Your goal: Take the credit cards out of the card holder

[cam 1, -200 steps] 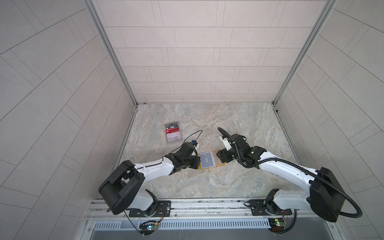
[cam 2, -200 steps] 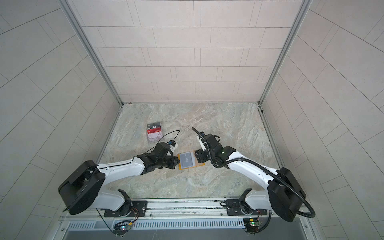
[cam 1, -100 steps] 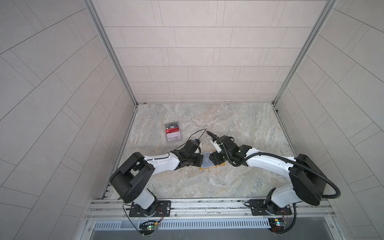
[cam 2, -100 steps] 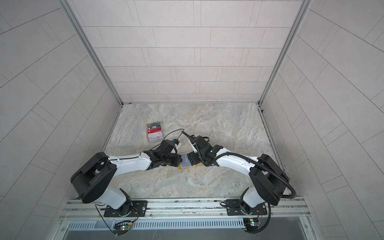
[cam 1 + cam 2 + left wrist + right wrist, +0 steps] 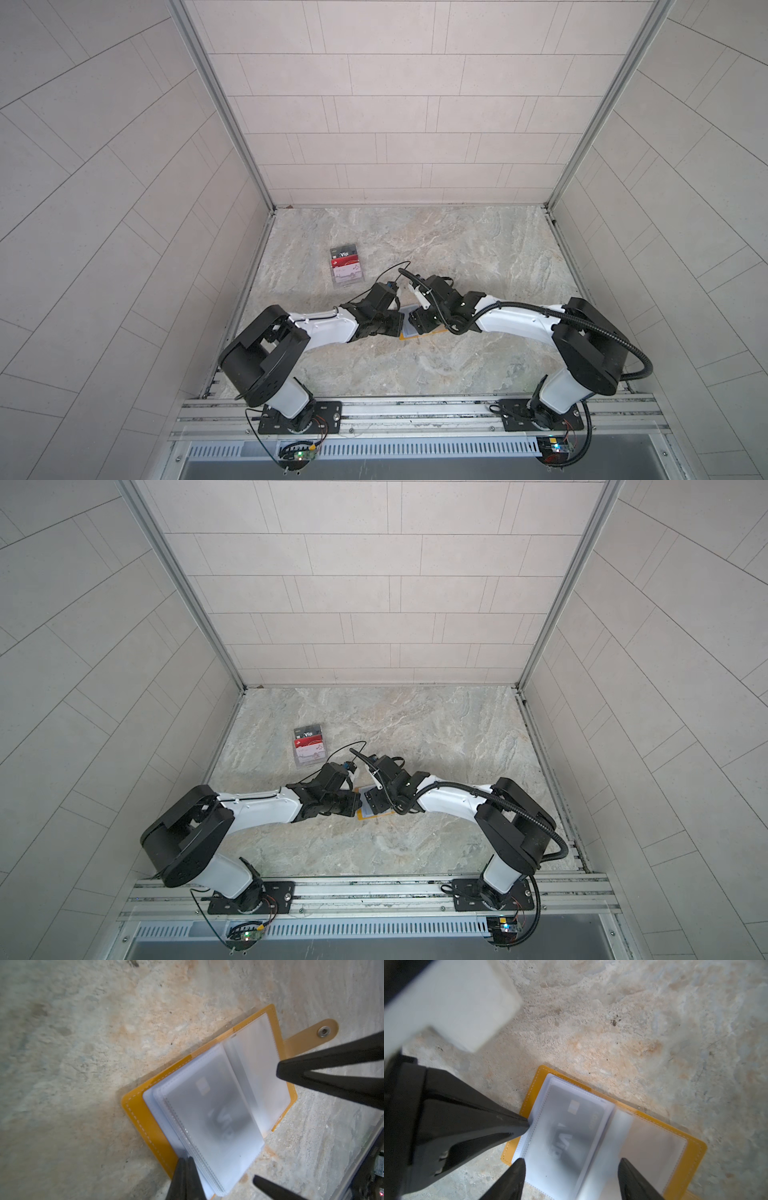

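Enclosing everything are pale tiled walls (image 5: 374, 104), and within them lies a marble-patterned bench (image 5: 457, 249). The left tool (image 5: 185, 1160) and the right tool (image 5: 571, 1162) meet almost tip to tip near its middle. Between them, flat on the bench and opened like a booklet, lies the mustard-yellow card holder (image 5: 149, 1126). The left tool is closed, its tips meeting on the outer edge of the holder's clear sleeves (image 5: 259, 1059); whether it pinches one I cannot tell. The right tool stands open, its fingers on either side of the top sleeve, which holds a dark grey card (image 5: 571, 1132) lettered "Vip". Beyond the left tool, well apart from it, a clear stand (image 5: 348, 284) carries three cards (image 5: 345, 262): dark grey, red and white. The holder's snap tab (image 5: 311, 1034) lies just beside the right tool.
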Available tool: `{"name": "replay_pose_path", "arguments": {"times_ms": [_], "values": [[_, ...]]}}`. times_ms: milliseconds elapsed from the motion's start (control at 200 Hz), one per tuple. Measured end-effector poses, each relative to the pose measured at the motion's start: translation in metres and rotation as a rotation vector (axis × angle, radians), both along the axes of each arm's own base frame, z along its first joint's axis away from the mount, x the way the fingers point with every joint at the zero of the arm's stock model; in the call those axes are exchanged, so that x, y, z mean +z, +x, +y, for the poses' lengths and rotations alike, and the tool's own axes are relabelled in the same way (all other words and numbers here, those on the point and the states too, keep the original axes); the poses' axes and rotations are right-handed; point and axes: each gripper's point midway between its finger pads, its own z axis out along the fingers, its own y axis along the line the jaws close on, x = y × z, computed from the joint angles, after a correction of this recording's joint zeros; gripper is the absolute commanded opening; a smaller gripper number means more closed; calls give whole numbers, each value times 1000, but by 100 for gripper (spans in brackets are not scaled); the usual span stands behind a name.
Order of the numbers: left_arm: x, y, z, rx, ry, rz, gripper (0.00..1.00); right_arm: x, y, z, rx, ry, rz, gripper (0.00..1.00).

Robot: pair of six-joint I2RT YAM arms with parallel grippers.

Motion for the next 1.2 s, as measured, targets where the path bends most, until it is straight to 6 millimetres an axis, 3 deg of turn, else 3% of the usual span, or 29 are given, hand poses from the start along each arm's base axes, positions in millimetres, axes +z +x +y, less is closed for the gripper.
{"name": "replay_pose_path", "arguments": {"times_ms": [571, 1201], "values": [[-2, 0, -1, 21, -36, -8, 0, -23, -3, 7, 11, -38, 8, 74], [-3, 0, -2, 31, -48, -6, 0, -28, -1, 11, -8, -54, -20, 74]]}}
